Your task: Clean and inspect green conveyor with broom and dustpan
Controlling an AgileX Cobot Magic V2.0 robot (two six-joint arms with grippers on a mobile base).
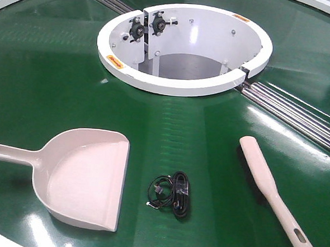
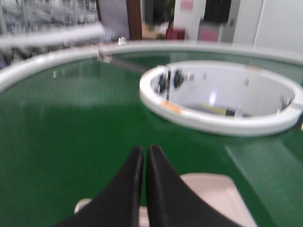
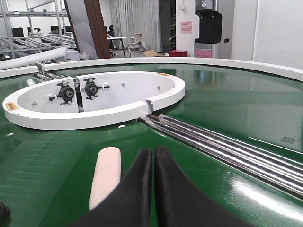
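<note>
The green conveyor point(image 1: 209, 132) fills the front view, with its white ring hub point(image 1: 184, 86) at the back. On it the beige dustpan point(image 1: 83, 177) lies at the left, handle pointing left. The beige broom point(image 1: 273, 189) lies at the right, handle toward the near edge. Neither gripper shows in the front view. In the blurred left wrist view my left gripper point(image 2: 144, 150) is shut and empty above the dustpan point(image 2: 213, 196). In the right wrist view my right gripper point(image 3: 153, 151) is shut and empty, just right of the broom point(image 3: 106, 177).
A coiled black cable point(image 1: 174, 194) lies on the belt between dustpan and broom. Steel roller seams point(image 1: 300, 118) run from the hub to the right, and also show as steel rollers point(image 3: 227, 146) ahead of the right gripper. The white outer rim point(image 3: 189, 61) curves behind.
</note>
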